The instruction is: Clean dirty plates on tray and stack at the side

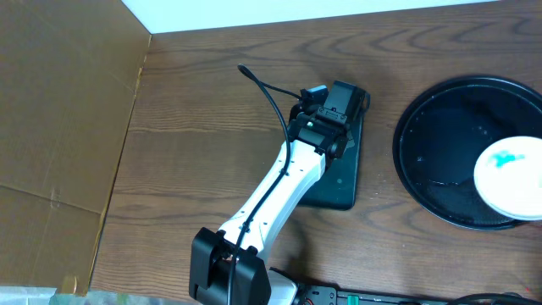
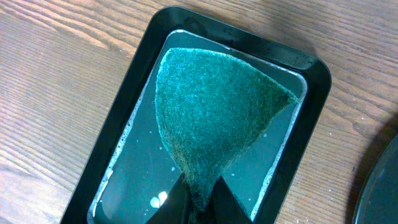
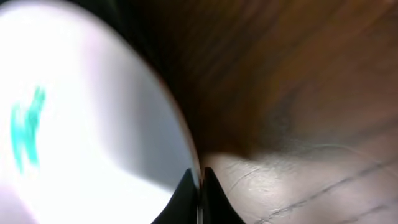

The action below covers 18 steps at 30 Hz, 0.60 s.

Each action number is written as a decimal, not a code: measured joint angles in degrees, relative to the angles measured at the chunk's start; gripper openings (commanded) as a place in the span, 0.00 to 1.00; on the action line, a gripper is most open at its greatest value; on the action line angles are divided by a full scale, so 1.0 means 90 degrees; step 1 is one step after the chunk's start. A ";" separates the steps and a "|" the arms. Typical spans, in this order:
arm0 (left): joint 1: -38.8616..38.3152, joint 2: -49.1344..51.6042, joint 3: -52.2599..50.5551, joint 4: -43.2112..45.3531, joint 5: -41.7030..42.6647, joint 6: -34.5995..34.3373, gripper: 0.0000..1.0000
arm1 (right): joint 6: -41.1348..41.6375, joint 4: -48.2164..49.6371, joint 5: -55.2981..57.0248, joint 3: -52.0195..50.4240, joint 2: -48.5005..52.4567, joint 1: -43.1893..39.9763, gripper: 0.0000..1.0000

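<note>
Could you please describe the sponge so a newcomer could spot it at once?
On the wooden table, find the small rectangular black tray left of the big round tray. The sponge there is teal-green, fuzzy, pinched into a fan.

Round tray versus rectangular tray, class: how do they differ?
The round tray is circular; the rectangular tray is oblong with rounded corners. The round tray is clearly wider than the rectangular one. The round tray carries a teal-smeared white plate; the rectangular tray holds shallow liquid, a green sponge above it. Both are black with raised rims.
</note>
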 measured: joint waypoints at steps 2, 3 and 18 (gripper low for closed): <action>0.0000 0.0000 0.0000 0.0000 0.0000 0.0000 0.07 | -0.0034 0.0053 -0.0073 0.0000 0.0019 0.0002 0.01; 0.0000 0.0000 0.0000 0.0000 0.0000 -0.0002 0.07 | -0.0066 0.0102 -0.0131 0.0000 0.0034 0.0002 0.01; 0.0000 0.0000 0.0000 0.0053 -0.0002 -0.0002 0.07 | -0.0661 0.1362 -0.1268 0.1018 0.0129 0.0291 0.01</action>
